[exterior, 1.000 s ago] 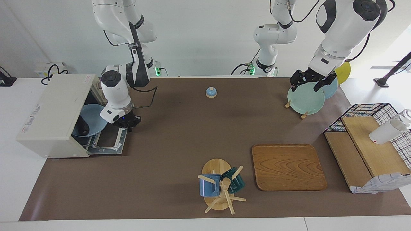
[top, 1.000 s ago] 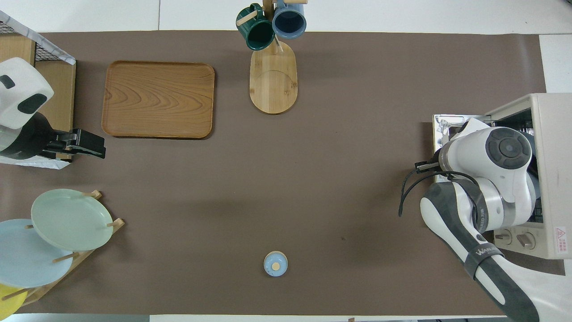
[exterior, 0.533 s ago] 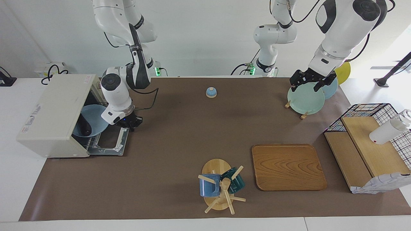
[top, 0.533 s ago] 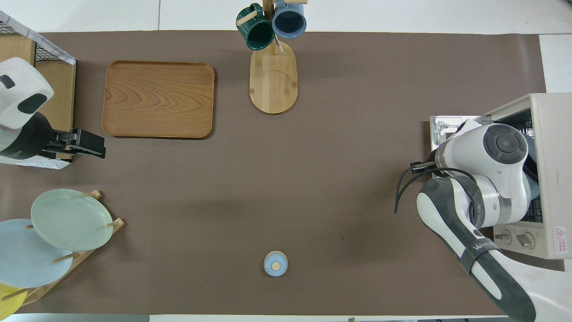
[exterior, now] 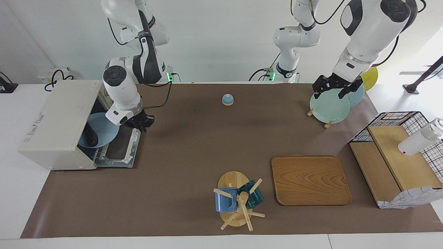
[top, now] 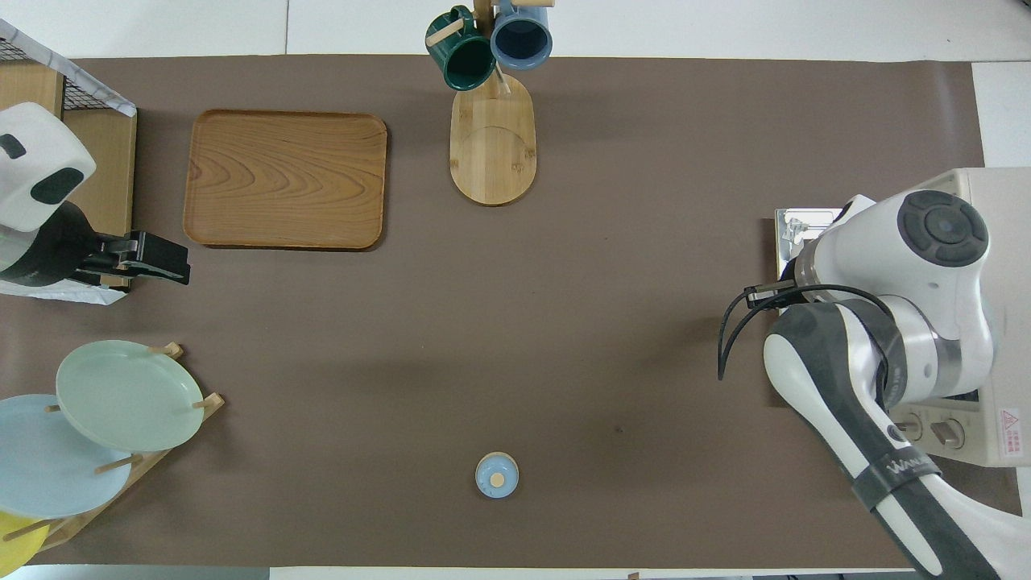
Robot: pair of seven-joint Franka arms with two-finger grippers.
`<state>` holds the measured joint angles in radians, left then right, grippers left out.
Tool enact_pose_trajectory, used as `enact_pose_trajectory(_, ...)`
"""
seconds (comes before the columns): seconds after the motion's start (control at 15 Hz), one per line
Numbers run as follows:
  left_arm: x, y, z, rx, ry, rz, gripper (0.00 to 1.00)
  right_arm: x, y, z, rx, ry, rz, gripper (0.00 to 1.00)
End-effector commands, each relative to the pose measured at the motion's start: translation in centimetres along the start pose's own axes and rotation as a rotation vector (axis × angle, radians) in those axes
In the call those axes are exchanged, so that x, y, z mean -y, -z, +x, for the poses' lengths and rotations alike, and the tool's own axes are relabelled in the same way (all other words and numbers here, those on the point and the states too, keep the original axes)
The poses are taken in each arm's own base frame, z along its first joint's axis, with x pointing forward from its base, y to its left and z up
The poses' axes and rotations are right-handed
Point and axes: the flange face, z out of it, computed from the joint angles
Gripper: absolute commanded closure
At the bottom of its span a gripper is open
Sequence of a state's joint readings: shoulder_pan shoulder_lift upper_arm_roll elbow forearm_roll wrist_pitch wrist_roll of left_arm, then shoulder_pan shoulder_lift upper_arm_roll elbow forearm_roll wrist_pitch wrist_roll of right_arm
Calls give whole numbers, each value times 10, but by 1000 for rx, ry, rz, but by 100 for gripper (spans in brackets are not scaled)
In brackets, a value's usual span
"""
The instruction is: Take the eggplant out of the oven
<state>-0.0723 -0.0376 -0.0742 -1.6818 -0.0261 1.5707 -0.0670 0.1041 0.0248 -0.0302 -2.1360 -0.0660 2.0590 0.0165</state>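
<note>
the right gripper (exterior: 140,123) hung over the oven's (exterior: 59,121) dropped door, pointing down; i could not tell how wide it stood. the eggplant (exterior: 90,137) lay on a blue plate (exterior: 100,129) inside the oven. the left gripper (exterior: 335,88) waited wide open over three racked plates (exterior: 329,106). two mugs (exterior: 238,199) hung farther out.
</note>
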Motion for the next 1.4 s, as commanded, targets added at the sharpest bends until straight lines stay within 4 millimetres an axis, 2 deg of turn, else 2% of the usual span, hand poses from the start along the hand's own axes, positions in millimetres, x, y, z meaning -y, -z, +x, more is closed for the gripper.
enact_pose_trajectory(0.0, 3, 4, -1, -10, -3, 15, 0, -28, 4, -10, 50, -54, -67, 84)
enact_pose_trajectory(0.13, 3, 4, -1, -10, -2, 14, 0, -56, 7, -16, 52, -78, -86, 83)
enact_pose_trajectory(0.27, 2, 5, 0, -18, 1, 13, 0, -80, 1, -22, 54, -77, -78, 83)
enact_pose_trajectory(0.4, 2, 5, 2, -33, -2, 14, 0, -82, -2, -23, 60, -66, -76, 83)
enact_pose_trajectory(0.67, 2, 5, 2, -33, -2, 14, 0, -105, -14, -28, -8, -53, -71, 82)
enact_pose_trajectory(1.33, 3, 4, 2, -31, -1, 14, 0, -98, -7, -24, 4, -16, -71, 80)
